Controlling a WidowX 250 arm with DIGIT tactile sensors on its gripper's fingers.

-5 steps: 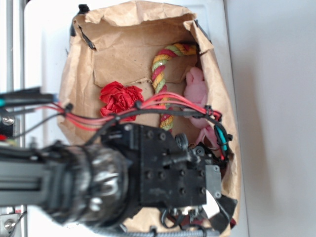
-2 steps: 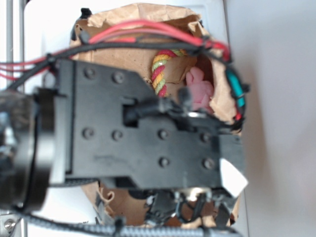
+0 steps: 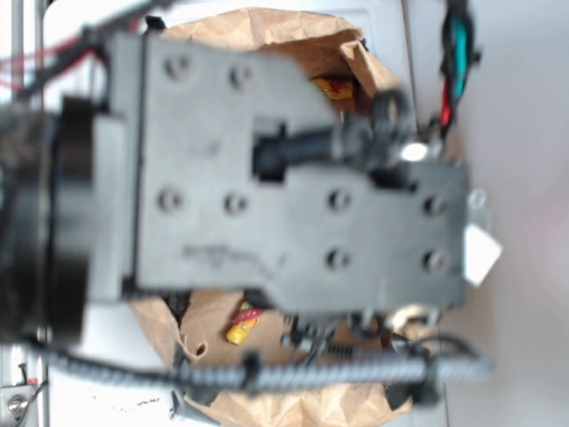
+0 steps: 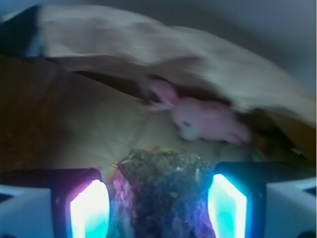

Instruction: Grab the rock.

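Dark and rough, the rock [image 4: 161, 191] sits between my jaws in the wrist view, the two lit pads [image 4: 89, 210] close on each side, so I judge it clamped, though the contact itself is blurred. I should keep the squeeze steady and move straight, without tilt. Brown paper bag walls [image 4: 148, 44] stand near all around, and a pink plush toy [image 4: 205, 119] lies just beyond. Open room is only above.
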